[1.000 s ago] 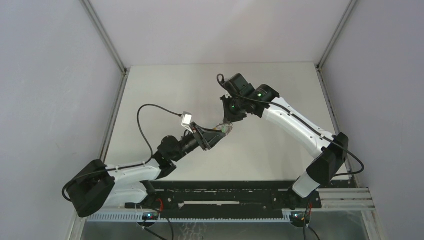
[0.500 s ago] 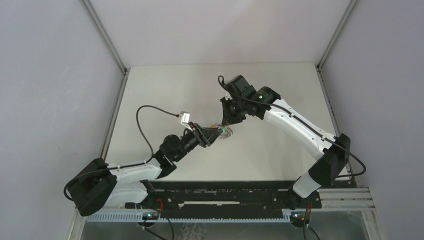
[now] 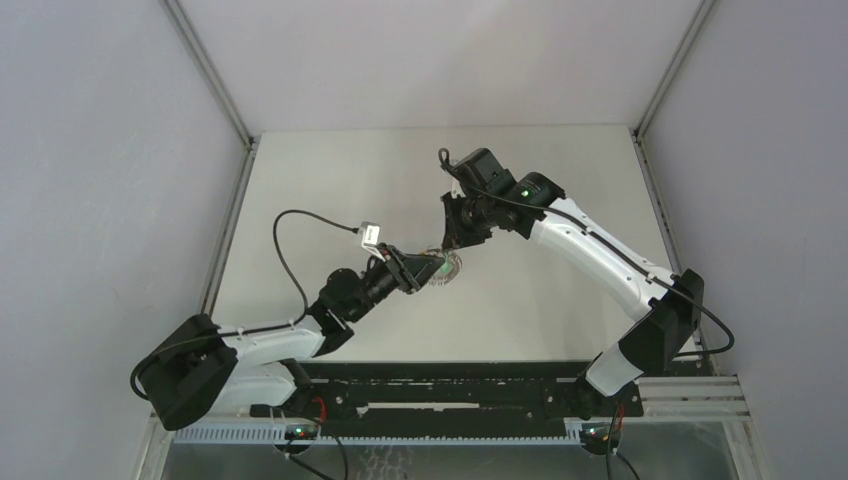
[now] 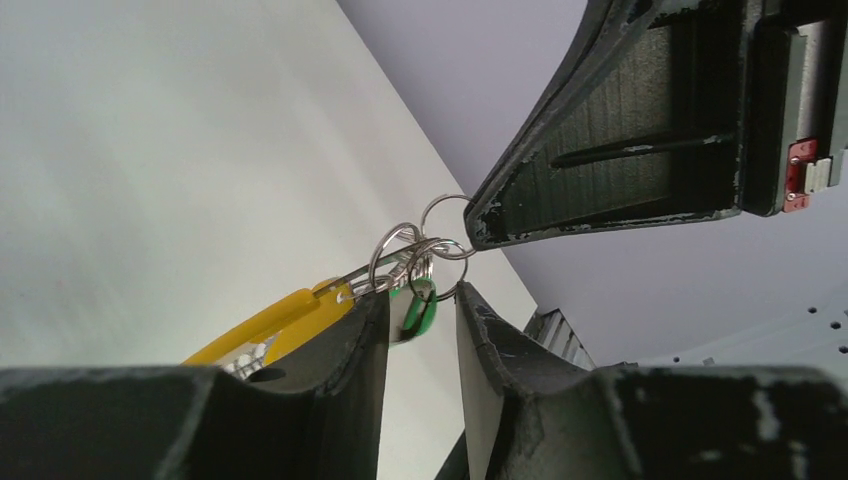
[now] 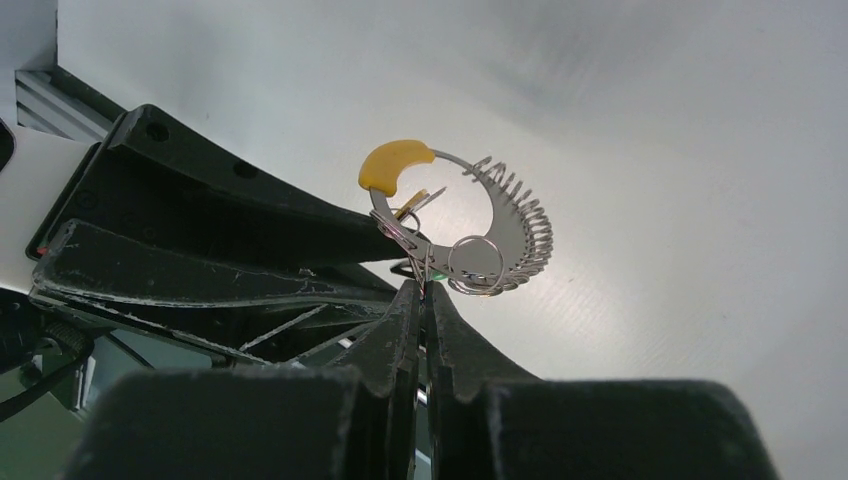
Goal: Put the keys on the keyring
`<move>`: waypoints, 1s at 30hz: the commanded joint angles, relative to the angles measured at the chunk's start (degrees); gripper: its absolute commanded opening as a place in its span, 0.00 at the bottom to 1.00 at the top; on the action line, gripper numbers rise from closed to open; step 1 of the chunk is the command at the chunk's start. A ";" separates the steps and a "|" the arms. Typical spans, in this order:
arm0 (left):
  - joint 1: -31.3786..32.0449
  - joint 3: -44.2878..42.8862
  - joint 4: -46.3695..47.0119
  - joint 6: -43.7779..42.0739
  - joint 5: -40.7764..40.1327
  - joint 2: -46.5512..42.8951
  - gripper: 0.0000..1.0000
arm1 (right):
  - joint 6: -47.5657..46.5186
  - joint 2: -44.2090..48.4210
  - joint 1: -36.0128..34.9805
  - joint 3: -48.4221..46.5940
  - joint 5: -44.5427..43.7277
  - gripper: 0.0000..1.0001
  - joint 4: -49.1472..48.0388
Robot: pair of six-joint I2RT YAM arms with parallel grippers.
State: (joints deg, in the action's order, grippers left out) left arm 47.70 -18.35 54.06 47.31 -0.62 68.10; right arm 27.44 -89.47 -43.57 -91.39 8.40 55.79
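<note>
Threading step, I'd judge: hold R hand (image 5: 422, 292) pressed tight on the keys' (image 4: 417, 315) small split rings, ease them along the wire slowly, L hand (image 4: 420, 298) steady. L fingers sit narrowly apart w/ green head between; can't tell if gripping. Keyring (image 5: 528, 232) seems clear of the worktop (image 5: 650, 120), touching R tips at 1 o'clock.

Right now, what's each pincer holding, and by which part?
Right pincer pinches a small split ring at its tips. Left pincer straddles the green key; grip unclear.
</note>
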 commanded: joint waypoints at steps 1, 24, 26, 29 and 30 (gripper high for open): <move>-0.33 -4.08 4.96 -0.20 2.52 0.49 0.34 | 0.61 2.19 0.15 0.07 1.69 0.00 -3.26; 3.75 -4.92 -12.12 -33.21 -11.73 -6.80 0.00 | -2.28 2.18 3.12 2.43 16.77 0.00 -1.53; 4.71 -4.46 -12.53 -37.39 -14.00 -7.23 0.00 | -1.75 2.58 3.91 3.42 19.42 0.00 -2.66; 5.62 -3.32 -10.80 -42.10 -15.22 -7.17 0.00 | -1.43 2.41 4.80 4.53 23.30 0.00 -3.37; 6.22 -2.95 -10.10 -44.45 -15.96 -6.91 0.00 | -1.36 2.24 5.00 4.80 24.40 0.00 -3.46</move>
State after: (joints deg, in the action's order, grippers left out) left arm 53.17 -19.88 44.51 16.19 -8.86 61.54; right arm 25.96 -89.47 -39.33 -87.18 24.23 53.21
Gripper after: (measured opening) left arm 0.009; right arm 0.005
